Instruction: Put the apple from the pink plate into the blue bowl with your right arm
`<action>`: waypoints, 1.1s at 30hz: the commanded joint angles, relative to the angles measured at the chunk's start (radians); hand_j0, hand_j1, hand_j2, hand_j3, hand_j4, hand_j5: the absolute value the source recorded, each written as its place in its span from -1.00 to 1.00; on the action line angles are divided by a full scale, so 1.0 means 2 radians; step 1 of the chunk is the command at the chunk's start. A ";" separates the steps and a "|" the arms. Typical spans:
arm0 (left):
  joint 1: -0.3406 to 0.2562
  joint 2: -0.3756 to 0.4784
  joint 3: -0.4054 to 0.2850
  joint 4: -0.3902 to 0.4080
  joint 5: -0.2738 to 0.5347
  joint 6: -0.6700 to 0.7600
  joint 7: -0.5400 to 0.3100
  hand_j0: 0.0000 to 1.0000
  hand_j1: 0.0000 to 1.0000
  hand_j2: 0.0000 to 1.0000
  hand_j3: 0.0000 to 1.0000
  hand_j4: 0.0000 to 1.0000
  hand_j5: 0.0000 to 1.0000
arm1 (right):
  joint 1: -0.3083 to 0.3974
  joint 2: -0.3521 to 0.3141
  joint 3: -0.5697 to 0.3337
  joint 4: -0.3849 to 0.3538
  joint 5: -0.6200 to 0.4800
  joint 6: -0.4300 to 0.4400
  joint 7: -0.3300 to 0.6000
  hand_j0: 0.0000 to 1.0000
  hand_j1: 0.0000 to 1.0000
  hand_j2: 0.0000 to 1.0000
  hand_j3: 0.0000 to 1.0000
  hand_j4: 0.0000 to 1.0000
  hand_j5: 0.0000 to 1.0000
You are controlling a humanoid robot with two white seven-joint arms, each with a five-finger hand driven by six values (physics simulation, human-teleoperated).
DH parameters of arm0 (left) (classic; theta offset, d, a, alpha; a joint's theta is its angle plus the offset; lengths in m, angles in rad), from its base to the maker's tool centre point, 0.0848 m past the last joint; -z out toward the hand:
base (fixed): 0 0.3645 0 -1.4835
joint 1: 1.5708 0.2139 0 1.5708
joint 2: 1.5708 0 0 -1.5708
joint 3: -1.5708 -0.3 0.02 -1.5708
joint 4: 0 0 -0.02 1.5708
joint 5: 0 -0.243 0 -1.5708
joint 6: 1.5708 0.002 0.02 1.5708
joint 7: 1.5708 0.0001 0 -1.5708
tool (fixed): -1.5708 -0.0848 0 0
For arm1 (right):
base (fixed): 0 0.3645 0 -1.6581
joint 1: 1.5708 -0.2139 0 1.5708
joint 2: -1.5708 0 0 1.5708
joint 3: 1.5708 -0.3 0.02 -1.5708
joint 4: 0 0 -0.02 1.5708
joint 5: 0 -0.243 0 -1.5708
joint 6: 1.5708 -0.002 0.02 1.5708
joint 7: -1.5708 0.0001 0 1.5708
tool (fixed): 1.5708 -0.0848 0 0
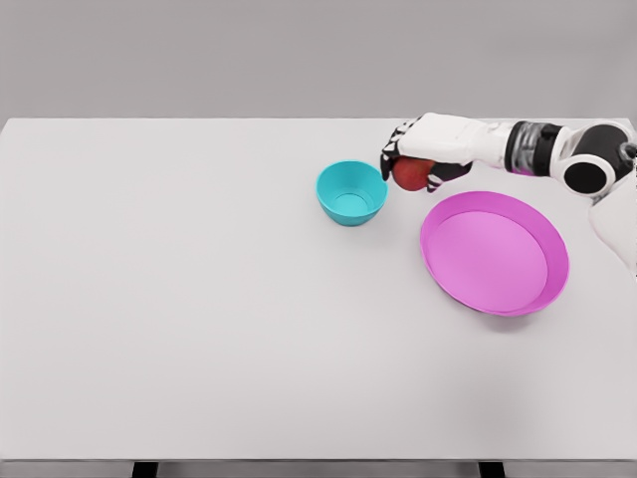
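Head view: my right robot hand (413, 159) is curled around the apple (410, 173), carried clear of the empty pink plate (495, 252). The blue bowl (351, 192) sits just beside my fingers, toward eight o'clock, on the surface (179, 319); that short leftward carry is likely all that remains.

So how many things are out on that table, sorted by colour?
Red: 1, the apple, held in the right hand
Blue: 1, the bowl
Pink: 1, the plate
Total: 3
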 commanded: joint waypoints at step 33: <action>0.000 0.000 0.000 0.001 0.000 0.000 0.000 1.00 1.00 1.00 1.00 1.00 1.00 | -0.036 0.111 0.023 0.076 0.060 0.001 0.000 0.05 0.05 0.05 0.05 0.05 0.05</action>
